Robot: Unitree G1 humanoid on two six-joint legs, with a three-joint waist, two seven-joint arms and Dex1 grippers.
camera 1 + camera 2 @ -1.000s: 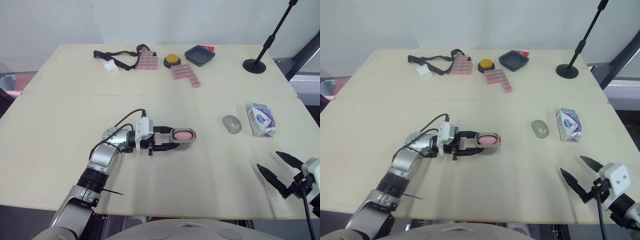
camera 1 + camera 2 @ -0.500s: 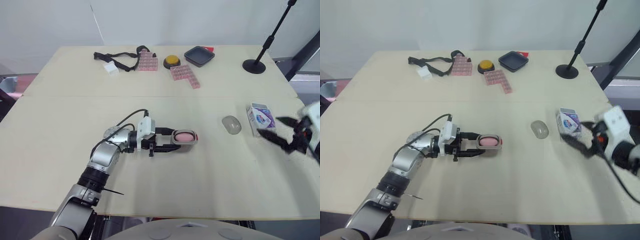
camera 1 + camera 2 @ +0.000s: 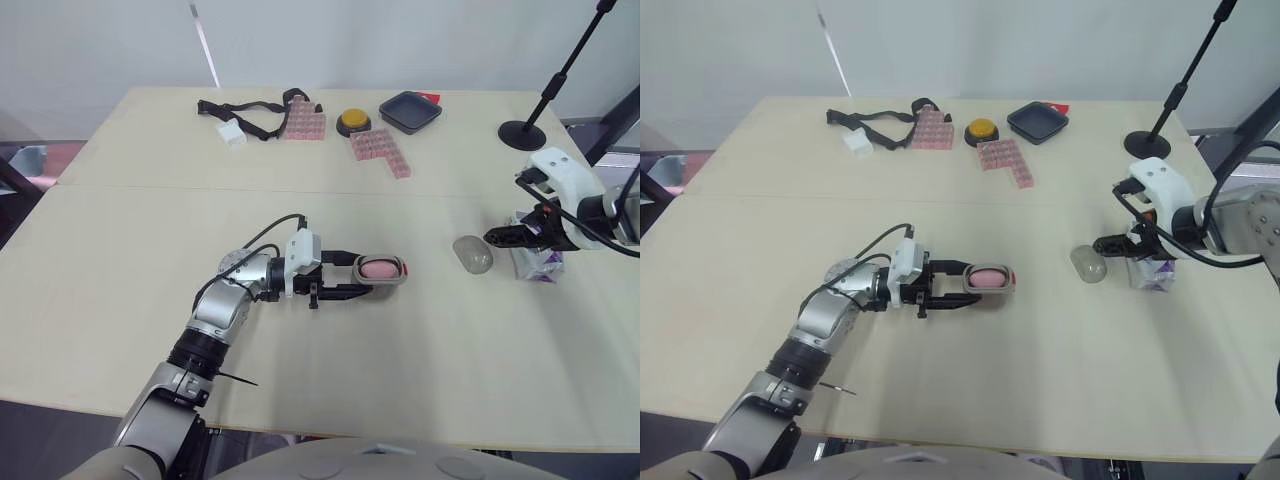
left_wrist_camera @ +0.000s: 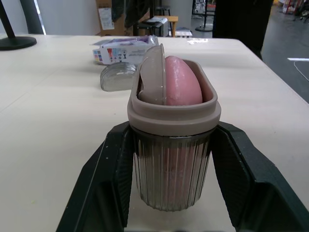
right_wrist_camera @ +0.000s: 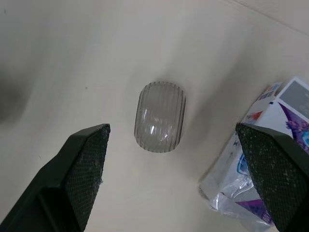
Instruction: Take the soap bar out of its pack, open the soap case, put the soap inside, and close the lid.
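Just left of the frame's centre, the left gripper [image 3: 368, 278] is clamped on the open soap case [image 3: 398, 274], the pink soap [image 3: 376, 268] inside it. At centre right the clear lid [image 3: 472, 253] lies on the table [image 3: 120, 230] just beside the soap pack [image 3: 540, 262]. The right gripper [image 3: 1116, 245] hovers over the lid with its fingers spread wide.

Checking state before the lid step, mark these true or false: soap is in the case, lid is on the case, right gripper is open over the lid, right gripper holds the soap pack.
1. The pink soap sits in the case held by the left gripper. True.
2. The lid is on the case. False: it lies on the table beside the soap pack, apart from the case.
3. The right gripper is open over the lid. True.
4. The right gripper holds the soap pack. False: its fingers are spread and hold nothing; the pack lies on the table.
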